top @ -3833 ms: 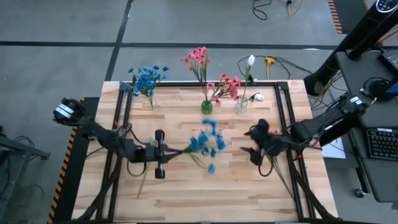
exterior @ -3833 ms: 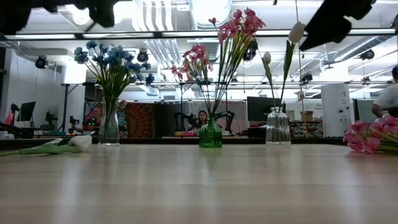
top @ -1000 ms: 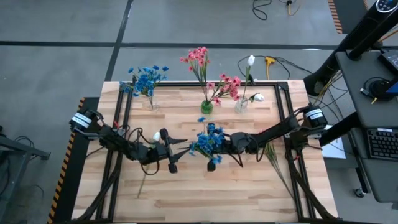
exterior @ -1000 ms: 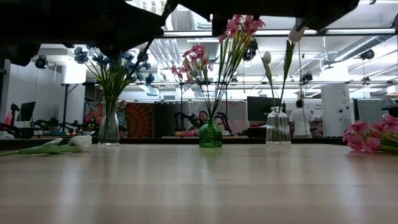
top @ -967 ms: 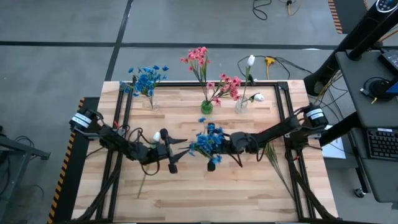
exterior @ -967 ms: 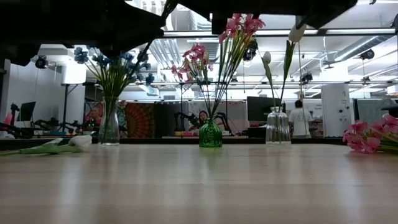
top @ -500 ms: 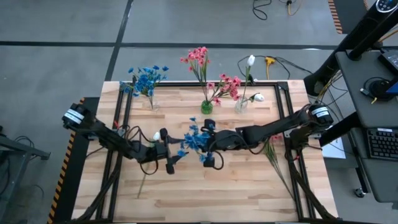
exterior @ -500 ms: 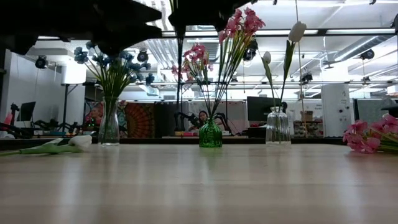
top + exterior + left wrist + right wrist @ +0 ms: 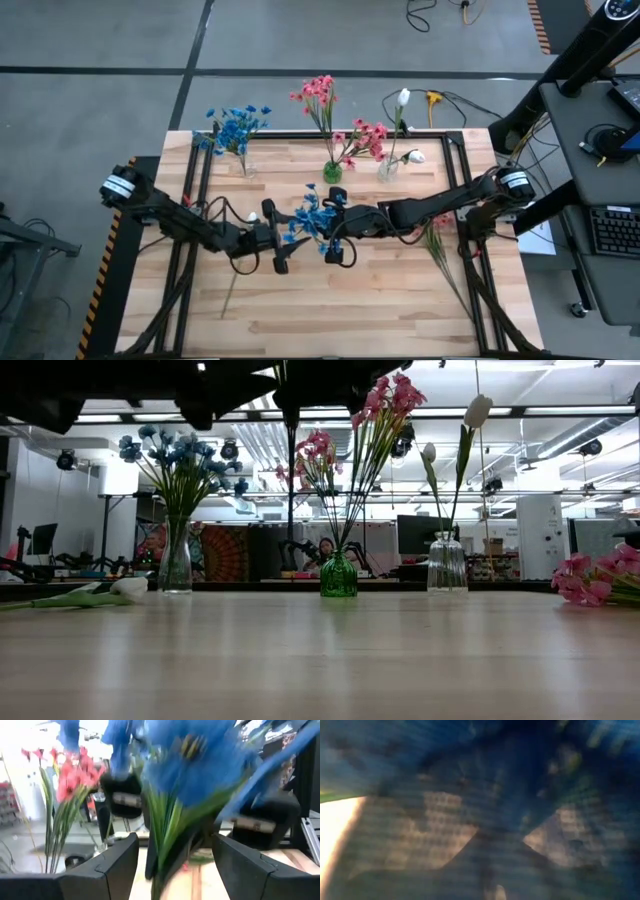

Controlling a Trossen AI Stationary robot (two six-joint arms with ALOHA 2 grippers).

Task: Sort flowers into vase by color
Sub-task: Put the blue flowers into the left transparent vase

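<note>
A loose blue flower cluster [image 9: 308, 220] hangs above the middle of the wooden table [image 9: 400, 300], between the two grippers. The right gripper [image 9: 335, 222] reaches in from the right, its fingers pressed together on the cluster's stem. The left gripper [image 9: 281, 238] sits just beside the blooms on the left, its fingers [image 9: 112, 865] spread with the blue petals and green stem between them, not pinching. Along the far edge stand three vases: a clear vase [image 9: 243, 165] with blue flowers [image 9: 235, 125], a green vase [image 9: 332, 171] with pink flowers [image 9: 320, 92], and a second clear vase [image 9: 388, 167] holding white buds [image 9: 403, 97]. A loose pink cluster [image 9: 366, 137] lies on the table near the right arm. A white bud [image 9: 128, 588] lies on the table near the left arm.
</note>
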